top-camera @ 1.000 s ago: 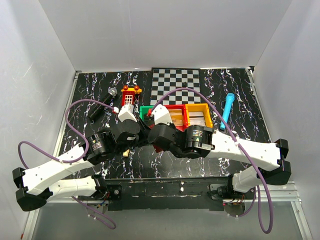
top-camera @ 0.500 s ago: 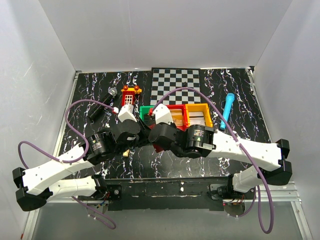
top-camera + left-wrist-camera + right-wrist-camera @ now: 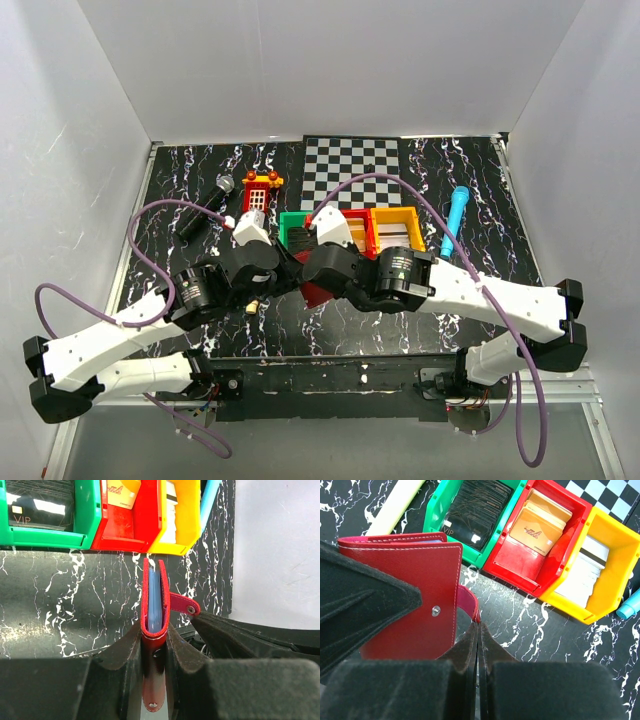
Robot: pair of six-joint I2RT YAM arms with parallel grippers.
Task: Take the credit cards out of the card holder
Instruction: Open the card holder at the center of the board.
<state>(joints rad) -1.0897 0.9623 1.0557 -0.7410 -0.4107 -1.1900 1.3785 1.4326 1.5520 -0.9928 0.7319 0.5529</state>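
The dark-red card holder point(image 3: 154, 587) stands edge-on between the fingers of my left gripper point(image 3: 154, 630), which is shut on its lower part. Pale bluish sleeves point(image 3: 154, 600) show between its covers; no card can be made out in them. My right gripper point(image 3: 478, 625) is shut on the holder's short red tab point(image 3: 469, 600), beside the holder's flat cover point(image 3: 415, 590). Credit cards lie in three bins behind it: dark ones point(image 3: 477, 507) in the green bin, tan-orange ones point(image 3: 540, 522) in the red bin, pale grey ones point(image 3: 592, 570) in the yellow bin.
The green bin point(image 3: 291, 222), red bin point(image 3: 352, 216) and yellow bin point(image 3: 397, 213) stand in a row just beyond the wrists. Farther back are a chequered mat point(image 3: 350, 170), a blue tube point(image 3: 455, 220), a microphone point(image 3: 205, 205) and a red toy telephone point(image 3: 260, 185).
The right wrist has shifted slightly to the right and away from the bases. Both grips look the same.
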